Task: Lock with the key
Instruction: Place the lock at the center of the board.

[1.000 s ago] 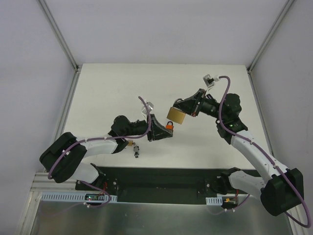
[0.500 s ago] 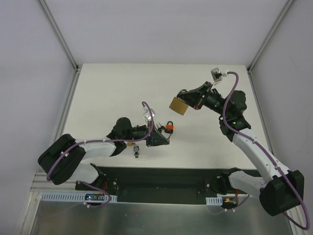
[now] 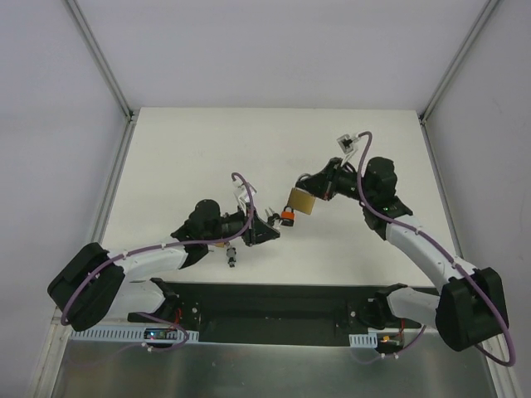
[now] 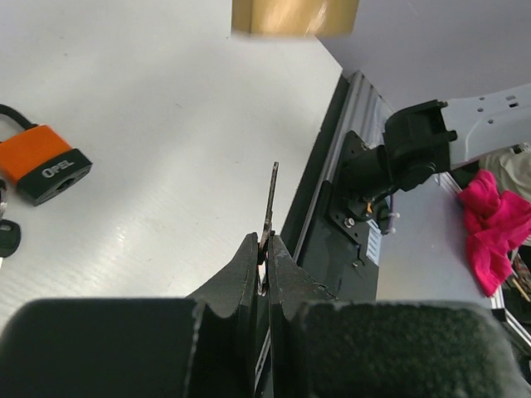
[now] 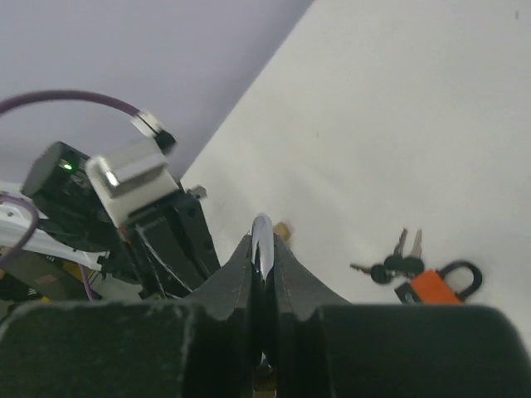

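My left gripper is shut on a thin key; its blade sticks out past the fingertips and points toward the brass padlock. My right gripper is shut on that brass padlock's silver shackle and holds it above the table, just right of the left gripper. The padlock's body is hidden below the fingers in the right wrist view. The key is not in the padlock.
An orange padlock with a bunch of black-headed keys lies on the table between the grippers; it also shows in the left wrist view. A small brass lock with keys lies by the left arm. The black base rail runs along the near edge.
My right gripper lifted the brass padlock up and back, then brought it down and left, close to the left gripper. The left gripper shifted slightly toward the near edge, still holding the key.
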Robot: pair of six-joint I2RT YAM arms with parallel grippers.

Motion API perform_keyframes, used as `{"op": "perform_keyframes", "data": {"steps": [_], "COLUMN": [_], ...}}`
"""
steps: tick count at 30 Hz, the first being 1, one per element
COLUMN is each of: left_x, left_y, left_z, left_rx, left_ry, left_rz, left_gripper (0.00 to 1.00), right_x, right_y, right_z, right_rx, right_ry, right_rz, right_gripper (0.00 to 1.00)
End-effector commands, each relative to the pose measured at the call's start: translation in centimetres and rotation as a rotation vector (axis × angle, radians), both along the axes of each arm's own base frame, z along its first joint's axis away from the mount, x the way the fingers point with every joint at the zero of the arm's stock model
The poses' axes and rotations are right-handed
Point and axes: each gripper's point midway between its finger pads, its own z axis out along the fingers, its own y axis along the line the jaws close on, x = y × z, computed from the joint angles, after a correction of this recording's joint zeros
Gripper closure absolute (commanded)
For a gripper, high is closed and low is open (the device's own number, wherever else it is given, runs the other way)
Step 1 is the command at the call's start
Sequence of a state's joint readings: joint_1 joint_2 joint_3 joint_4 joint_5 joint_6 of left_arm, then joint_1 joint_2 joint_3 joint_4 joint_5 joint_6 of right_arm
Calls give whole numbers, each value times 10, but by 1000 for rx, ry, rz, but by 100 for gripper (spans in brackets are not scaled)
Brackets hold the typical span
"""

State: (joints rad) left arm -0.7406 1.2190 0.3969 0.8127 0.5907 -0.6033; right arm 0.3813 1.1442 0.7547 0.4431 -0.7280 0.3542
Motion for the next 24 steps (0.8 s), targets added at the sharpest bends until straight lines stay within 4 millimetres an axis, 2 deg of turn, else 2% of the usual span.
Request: {"op": "perform_keyframes", "data": {"steps": [1, 4, 6, 7, 9, 10, 12, 13, 18, 19, 21, 24], "left_x": [9, 11, 11, 11, 11, 11, 11, 11, 11, 11, 11, 10], "left_y": [7, 8, 8, 7, 6, 6, 5, 5, 4, 3, 3, 2], "left_z": [-8, -11, -13, -15, -17, -18, -20, -21, -26, -28, -30, -34], "left_rx": [51, 59, 64, 68, 69, 72, 73, 75, 84, 87, 90, 97], "left_ry": [-34, -25, -12, -4, 7, 12, 14, 17, 28, 32, 39, 46], "left_rz": [75, 87, 86, 84, 85, 83, 79, 77, 71, 70, 65, 64], "left_gripper": [100, 100, 100, 100, 100, 100, 100, 100, 100, 100, 100, 100], "right_x": [-10, -19, -27, -30, -40, -45, -52, -53, -58, -59, -61, -60], "right_y": [6, 14, 23, 26, 37, 39, 48, 50, 56, 56, 57, 56], "right_z": [-31, -68, -84, -100, -111, -128, -138, -150, -185, -198, -210, -216], "right_rx": [-13, -55, -74, -89, -92, -107, -106, -114, -126, -135, -124, -111], "right_ry": [60, 137, 174, 218, 243, 295, 319, 358, 491, 530, 575, 591], "right_rz": [66, 100, 127, 133, 167, 175, 195, 195, 197, 195, 188, 171], "right_gripper": [100, 100, 99, 100, 100, 100, 99, 100, 99, 99, 99, 96]}}
